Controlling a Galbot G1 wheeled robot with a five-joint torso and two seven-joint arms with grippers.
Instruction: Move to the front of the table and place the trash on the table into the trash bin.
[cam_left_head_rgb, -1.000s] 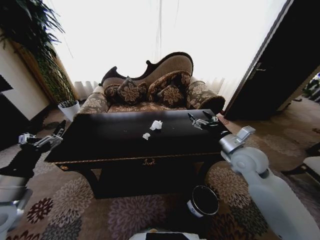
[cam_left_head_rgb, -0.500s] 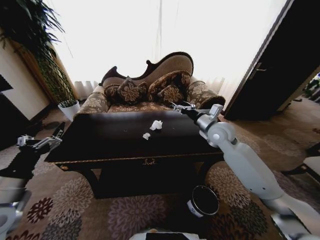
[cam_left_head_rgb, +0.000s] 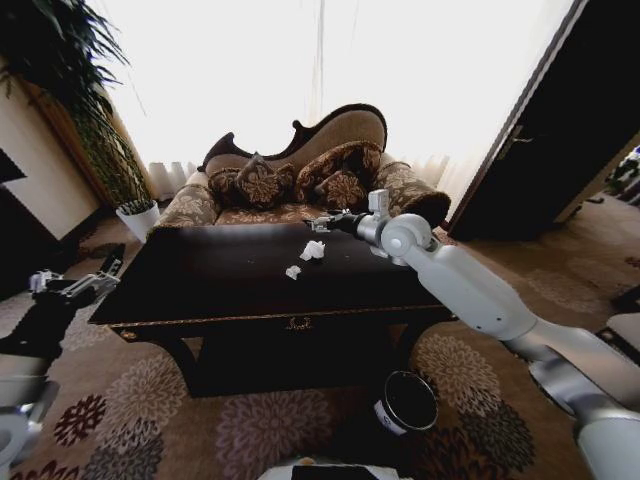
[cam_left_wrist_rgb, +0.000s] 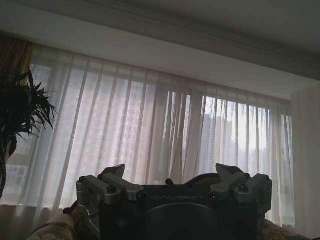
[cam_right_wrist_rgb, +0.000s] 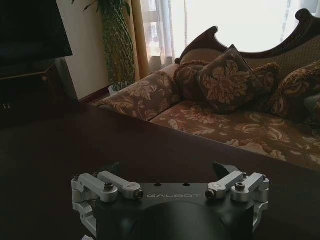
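Observation:
On the glossy black table (cam_left_head_rgb: 220, 285), near its middle, lie two white paper wads of trash: a larger one (cam_left_head_rgb: 313, 250) and a smaller one (cam_left_head_rgb: 292, 271). My right arm reaches in from the right, and its gripper (cam_left_head_rgb: 322, 224) hovers just behind and above the larger wad. In the right wrist view this gripper (cam_right_wrist_rgb: 169, 172) is open over the dark tabletop (cam_right_wrist_rgb: 60, 150), nothing between its fingers. My left gripper (cam_left_head_rgb: 78, 286) stays off the table's left end; it is open (cam_left_wrist_rgb: 170, 172) in its wrist view and faces the curtains. The black trash bin (cam_left_head_rgb: 406, 402) stands on the carpet below the table's front right.
A patterned sofa (cam_left_head_rgb: 300, 185) with cushions stands right behind the table. A white plant pot (cam_left_head_rgb: 140, 218) and a tall plant (cam_left_head_rgb: 60, 70) are at the back left. A dark door (cam_left_head_rgb: 560, 140) is at the right. Flowered carpet lies in front.
My right arm has swung left from the table's right end to above the larger paper wad. The left arm has barely moved.

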